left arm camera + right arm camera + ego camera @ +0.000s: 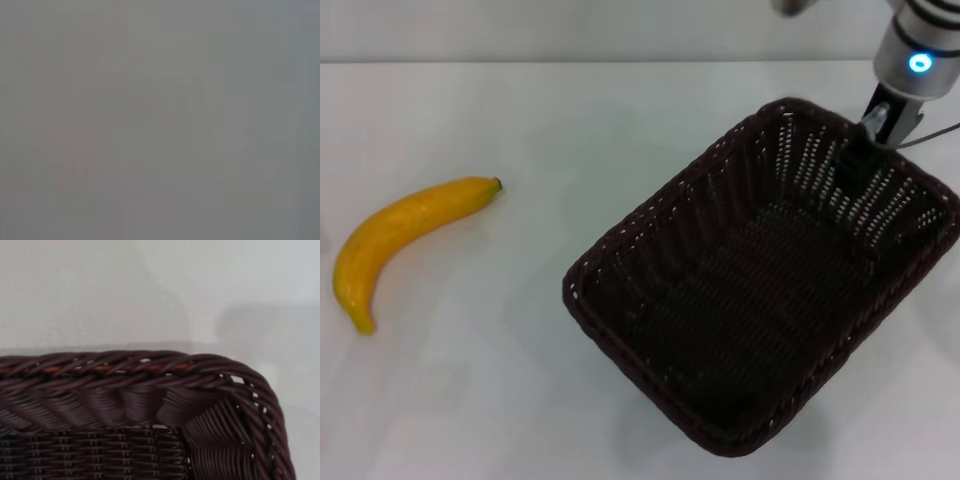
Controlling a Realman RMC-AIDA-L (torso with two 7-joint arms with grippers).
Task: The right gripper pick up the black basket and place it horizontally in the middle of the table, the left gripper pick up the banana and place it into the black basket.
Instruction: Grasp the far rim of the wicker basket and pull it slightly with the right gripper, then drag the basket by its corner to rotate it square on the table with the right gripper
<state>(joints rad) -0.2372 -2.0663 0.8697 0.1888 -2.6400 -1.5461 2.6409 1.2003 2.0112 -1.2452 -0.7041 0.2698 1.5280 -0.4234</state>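
Yellow-orange, the banana (405, 235) is lying on the white table (520, 400) well off to the left of the right gripper (860, 155), apart from the black basket (760, 290) and untouched, with nothing between them; the left gripper is showing in no view. The basket is sitting skewed, and the right gripper is reaching down at its far rim near a corner, so the basket step seems in hand. Whether its fingers are gripping the weave I cannot tell; next, it needs a firm hold to turn the basket level at mid-table.

On the bench (570, 120), the banana (400, 235) lies well apart to the left of the black basket (760, 290), which sits skewed at right.
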